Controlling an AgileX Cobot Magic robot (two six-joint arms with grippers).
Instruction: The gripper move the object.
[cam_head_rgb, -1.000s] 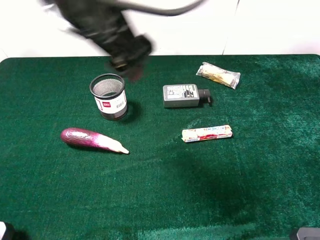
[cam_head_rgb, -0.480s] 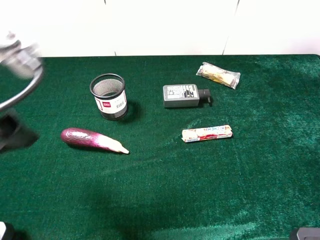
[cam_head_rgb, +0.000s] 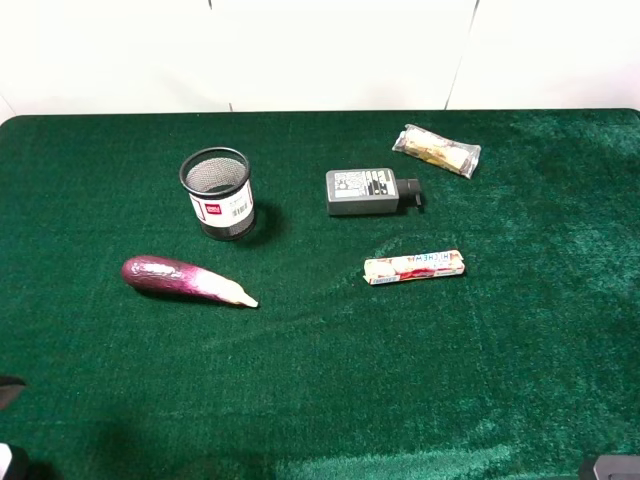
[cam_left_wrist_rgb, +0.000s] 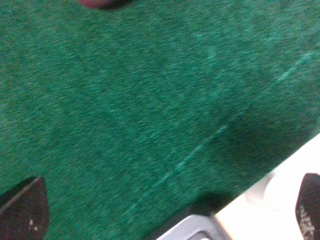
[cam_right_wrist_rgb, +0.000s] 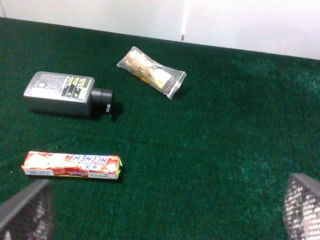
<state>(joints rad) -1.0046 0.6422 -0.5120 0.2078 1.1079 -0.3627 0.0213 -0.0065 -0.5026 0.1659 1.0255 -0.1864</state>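
Observation:
The candy roll (cam_head_rgb: 413, 267), cream-white with red and blue print, lies flat on the green cloth right of centre; it also shows in the right wrist view (cam_right_wrist_rgb: 72, 165). My right gripper (cam_right_wrist_rgb: 165, 210) is open and empty, its fingertips (cam_right_wrist_rgb: 25, 210) wide apart, set back from the roll on the near side. My left gripper (cam_left_wrist_rgb: 165, 210) is open and empty over bare cloth by the table's front-left edge; only a dark sliver (cam_head_rgb: 8, 388) of that arm shows in the high view.
A black mesh cup (cam_head_rgb: 217, 192) stands at the back left. A purple eggplant (cam_head_rgb: 185, 280) lies in front of it. A grey bottle and a clear-wrapped tan snack packet (cam_head_rgb: 437, 150) lie behind the roll.
The left arm swept from above the mesh cup to the table's left edge, then almost out of the high view. No object on the cloth has moved.

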